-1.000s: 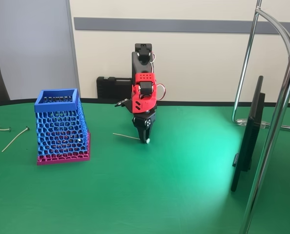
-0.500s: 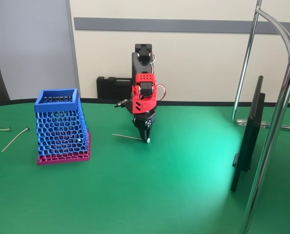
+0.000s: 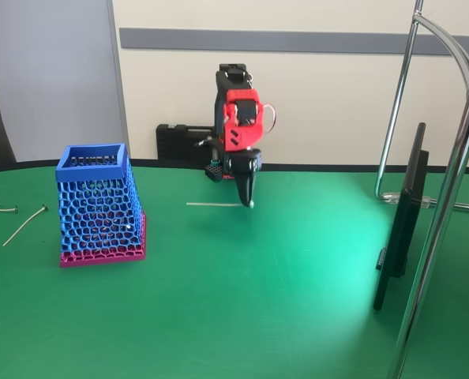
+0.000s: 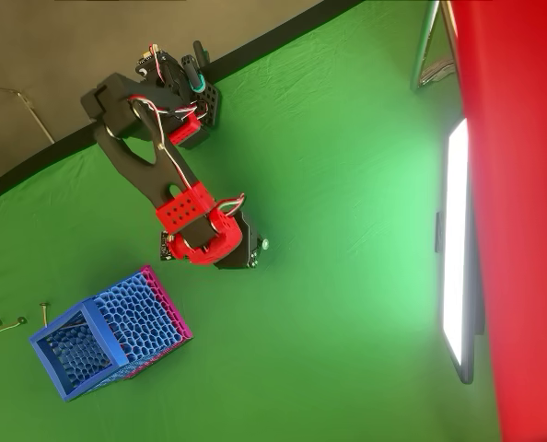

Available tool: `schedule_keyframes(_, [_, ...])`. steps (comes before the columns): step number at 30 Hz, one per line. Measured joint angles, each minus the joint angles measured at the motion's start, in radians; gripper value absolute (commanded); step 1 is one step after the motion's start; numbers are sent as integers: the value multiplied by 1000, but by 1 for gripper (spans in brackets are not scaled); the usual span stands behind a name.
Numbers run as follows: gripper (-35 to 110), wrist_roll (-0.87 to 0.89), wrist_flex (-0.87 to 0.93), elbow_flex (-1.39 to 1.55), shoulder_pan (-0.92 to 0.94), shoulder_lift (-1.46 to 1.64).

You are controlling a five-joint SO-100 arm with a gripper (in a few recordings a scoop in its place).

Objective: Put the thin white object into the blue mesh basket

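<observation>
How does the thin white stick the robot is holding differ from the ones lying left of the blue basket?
The held thin white stick hangs level above the green table, pinched in the end effector; the spare sticks lie loose on the cloth. It is right of the blue basket, they left. All look equally thin.

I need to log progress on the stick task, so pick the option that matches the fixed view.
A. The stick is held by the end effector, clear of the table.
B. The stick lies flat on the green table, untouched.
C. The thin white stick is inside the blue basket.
A: the end effector grips the thin white stick near its knob end, and the stick juts level toward the blue basket, above the green table.
</observation>
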Motion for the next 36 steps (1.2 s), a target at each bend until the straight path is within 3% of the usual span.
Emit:
schedule_keyframes(11, [1,-146,-115,83,84,437])
schedule_keyframes(19, [1,-166,-414,95,192,495])
schedule_keyframes(25, [1,-52,-606,97,311,426])
schedule_keyframes(30, [0,77,-597,-8,377,307])
schedule_keyframes(36, [0,110,-502,-169,425,187])
